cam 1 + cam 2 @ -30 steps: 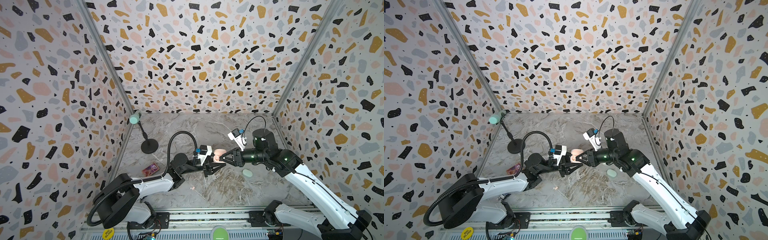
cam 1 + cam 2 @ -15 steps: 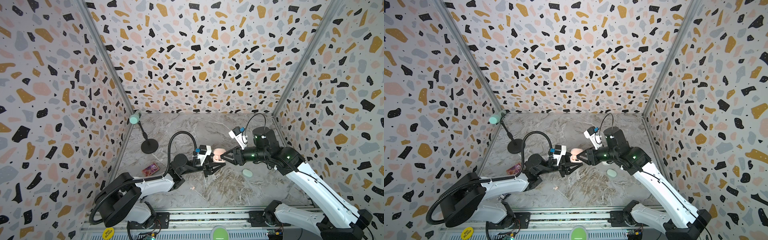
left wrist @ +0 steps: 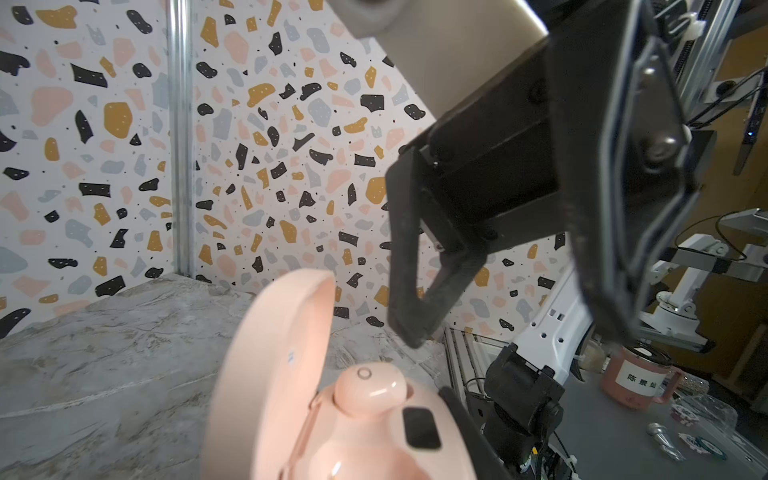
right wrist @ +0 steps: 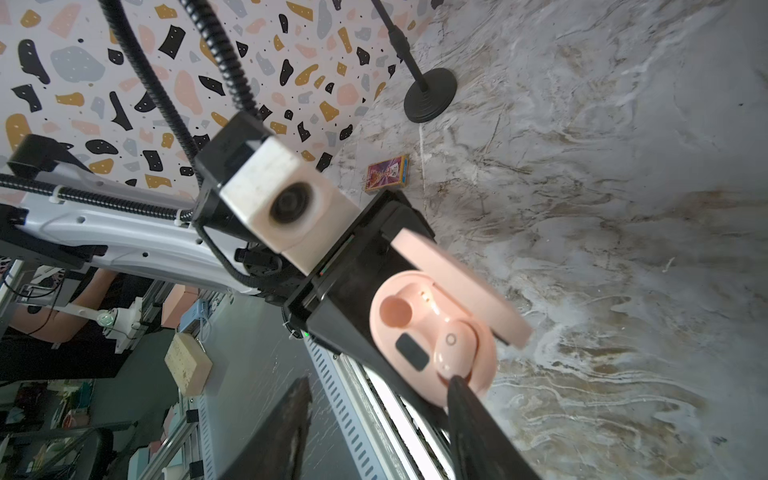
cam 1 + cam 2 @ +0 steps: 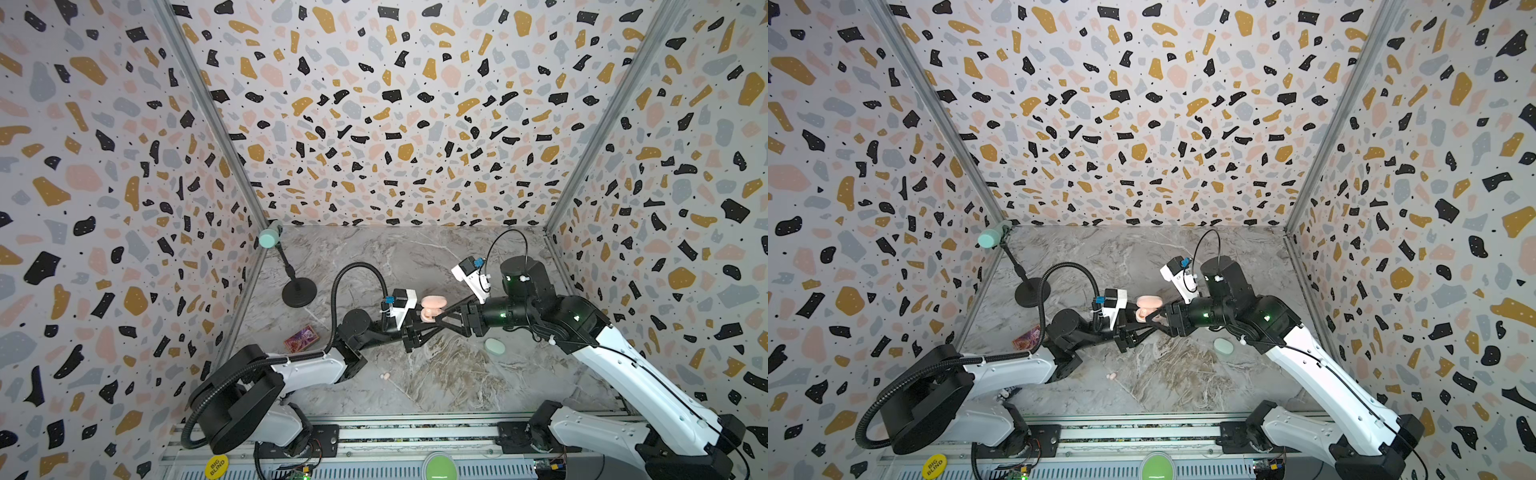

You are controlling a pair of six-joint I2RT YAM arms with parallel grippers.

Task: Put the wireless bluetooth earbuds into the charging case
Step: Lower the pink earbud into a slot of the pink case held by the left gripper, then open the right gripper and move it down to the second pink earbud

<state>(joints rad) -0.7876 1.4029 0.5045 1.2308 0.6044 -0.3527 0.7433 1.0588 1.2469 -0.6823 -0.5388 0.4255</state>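
Observation:
The pink charging case (image 4: 399, 328) hangs above the table with its lid (image 3: 270, 374) flipped up, and my left gripper (image 5: 426, 321) is shut on its base. One pink earbud (image 4: 451, 349) sits in a slot of the case (image 3: 370, 386); the other slot (image 4: 397, 311) is empty. My right gripper (image 4: 380, 384) faces the case, open, with one fingertip (image 4: 457, 382) right at the seated earbud's edge. Both top views show the case (image 5: 432, 309) (image 5: 1148, 309) between the two grippers. A second pink earbud (image 5: 385, 376) lies loose on the marble table (image 5: 1111, 376).
A mint oval case (image 5: 494, 346) lies on the table under the right arm. A small colourful card box (image 5: 301, 338) lies at the left. A black stand with a round base (image 5: 299, 292) and a mint head (image 5: 269, 237) stands at the back left. Terrazzo walls enclose three sides.
My right gripper's jaws have spread apart, letting go of the pink earbud, which now rests in the case. The left arm has shifted the case a little to the left.

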